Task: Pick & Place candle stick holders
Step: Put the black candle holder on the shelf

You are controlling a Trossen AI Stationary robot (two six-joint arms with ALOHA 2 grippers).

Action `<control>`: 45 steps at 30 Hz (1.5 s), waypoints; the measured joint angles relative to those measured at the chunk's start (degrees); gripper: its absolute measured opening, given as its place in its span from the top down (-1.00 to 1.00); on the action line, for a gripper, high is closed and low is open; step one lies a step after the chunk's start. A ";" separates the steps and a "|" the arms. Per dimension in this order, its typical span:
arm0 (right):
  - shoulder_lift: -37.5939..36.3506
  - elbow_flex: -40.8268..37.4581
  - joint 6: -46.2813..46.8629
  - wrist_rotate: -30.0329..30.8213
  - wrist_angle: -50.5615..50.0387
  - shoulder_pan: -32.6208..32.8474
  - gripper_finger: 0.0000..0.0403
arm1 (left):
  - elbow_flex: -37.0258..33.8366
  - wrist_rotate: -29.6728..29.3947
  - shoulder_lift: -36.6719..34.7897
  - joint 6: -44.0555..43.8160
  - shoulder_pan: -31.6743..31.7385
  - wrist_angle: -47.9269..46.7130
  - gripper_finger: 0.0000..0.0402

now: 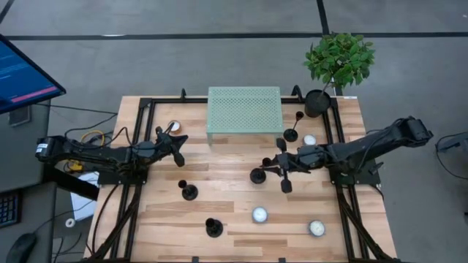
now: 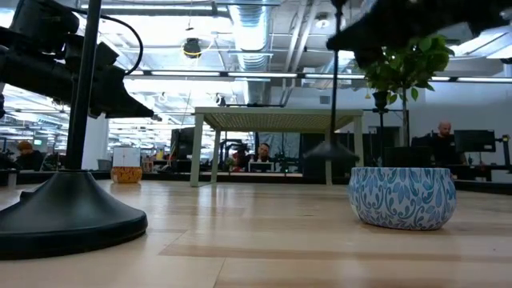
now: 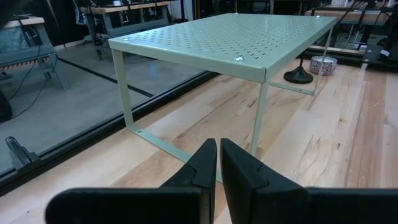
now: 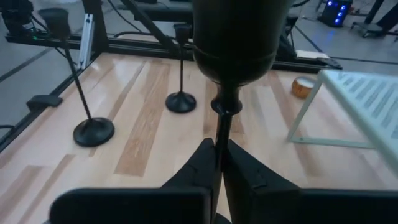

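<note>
Gripping a candlestick (image 4: 231, 68) by its thin stem, the right claw (image 4: 219, 163) has its two dark fingers pressed together on the rod just under the cup, as the right wrist view shows. In the high view this claw (image 1: 281, 166) sits at mid-table, right of centre, with the held candlestick's round base (image 1: 257, 175) showing just to its left, toward the middle of the table (image 1: 234, 201). From the low view I judge the candlestick's long axis to be about upright, base down and cup up (whether the base touches the wood cannot be told).

The perforated green shelf (image 1: 244, 109) stands beyond the claw, at the table's far edge. If that is the target, the move calls for carrying the already upright stem there.

Three other candlesticks stand upright: one near the plant pot (image 1: 291, 134), two nearer the left arm (image 1: 189, 192) (image 1: 213, 228). Of the two arms, the right is plainly closer to the held piece.

The left claw (image 3: 217, 163) waits beside the shelf's left end, fingers nearly closed and holding nothing.
</note>
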 joint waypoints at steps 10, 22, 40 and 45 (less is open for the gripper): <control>-0.29 19.92 -5.03 -5.81 -20.99 -6.30 0.96 | 0.00 0.00 0.01 0.00 -0.02 0.00 0.89; -5.92 33.35 -9.27 -5.98 -29.35 -24.98 0.96 | 0.00 0.00 0.01 0.00 -0.02 0.00 0.89; 4.06 33.62 -6.80 -22.38 -26.51 -55.23 0.97 | 0.00 0.00 -0.01 0.00 0.00 0.00 0.89; 7.87 33.62 -7.06 -22.72 -23.46 -55.69 0.96 | 0.00 0.00 0.00 0.00 -0.02 0.00 0.89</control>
